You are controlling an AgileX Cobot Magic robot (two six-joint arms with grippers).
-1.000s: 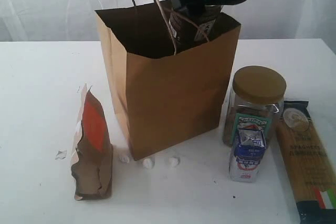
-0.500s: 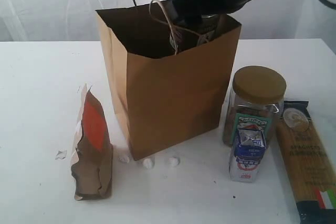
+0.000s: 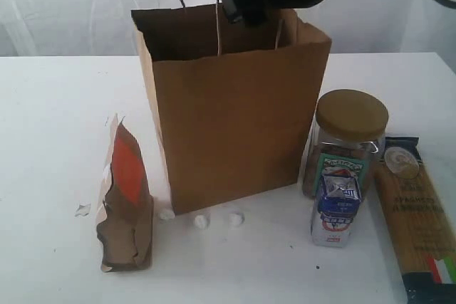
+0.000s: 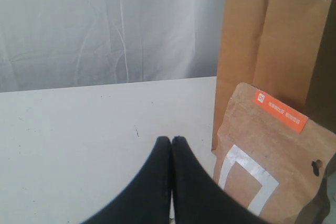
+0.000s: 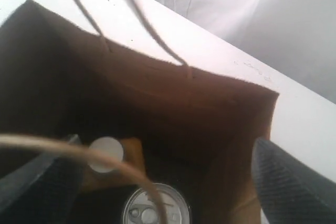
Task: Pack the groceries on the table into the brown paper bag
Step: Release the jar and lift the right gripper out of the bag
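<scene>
Your left gripper (image 4: pixel 171 140) has its jaws pinched shut beside the brown pouch (image 3: pixel 127 204) on the bench (image 3: pixel 57 105). The brown paper bag (image 3: pixel 235 133) holds the white-capped bottle (image 5: pixel 105 153) and dark jar (image 5: pixel 155 205) — your right gripper (image 5: pixel 165 148) hangs over its mouth, jaws wide, empty. Next, likely: clear the handle loop (image 5: pixel 31 140), then fetch the tan-lidded jar (image 3: pixel 349 140), carton (image 3: pixel 336 208) or spaghetti packet (image 3: pixel 420 218) at right

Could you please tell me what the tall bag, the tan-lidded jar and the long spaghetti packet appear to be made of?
Bag: matte brown kraft paper, with creased folds. Jar: clear glass or plastic, I cannot tell which; the contents show through. Its lid is matte tan. Spaghetti packet: likely matte brown printed paper, with the pasta not visible.
</scene>
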